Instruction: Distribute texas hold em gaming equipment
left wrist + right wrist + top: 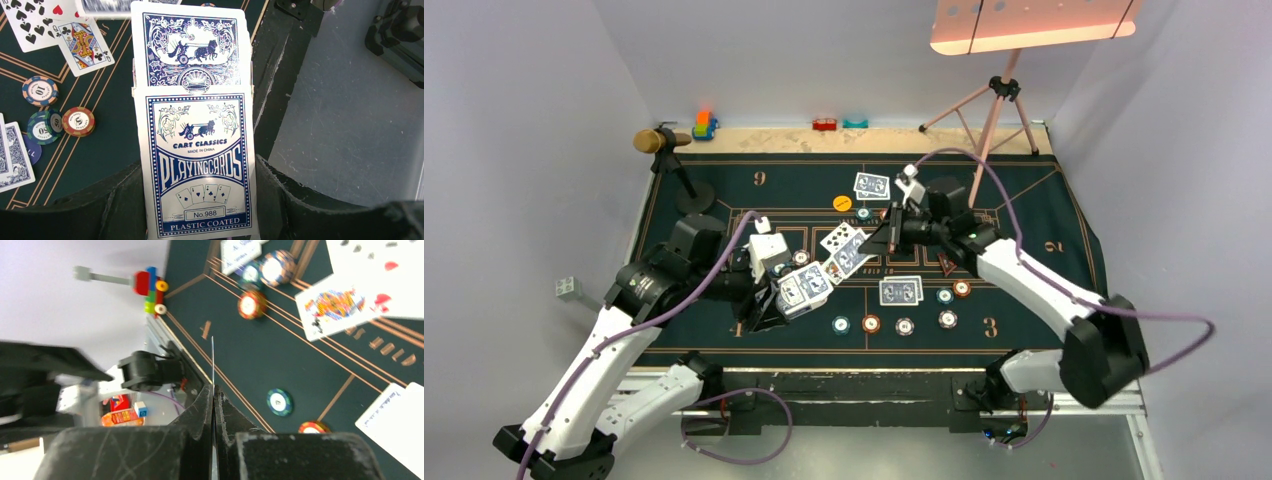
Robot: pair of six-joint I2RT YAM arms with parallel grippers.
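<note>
right gripper [213, 391] tight on one card [212, 360]

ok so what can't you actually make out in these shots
- Right wrist view: the card pinched in the right gripper is edge-on, so its face is unreadable.
- Left wrist view: the card box in the left gripper hides how many cards are inside.
- Top view: the chips are too small to read their values.
</note>
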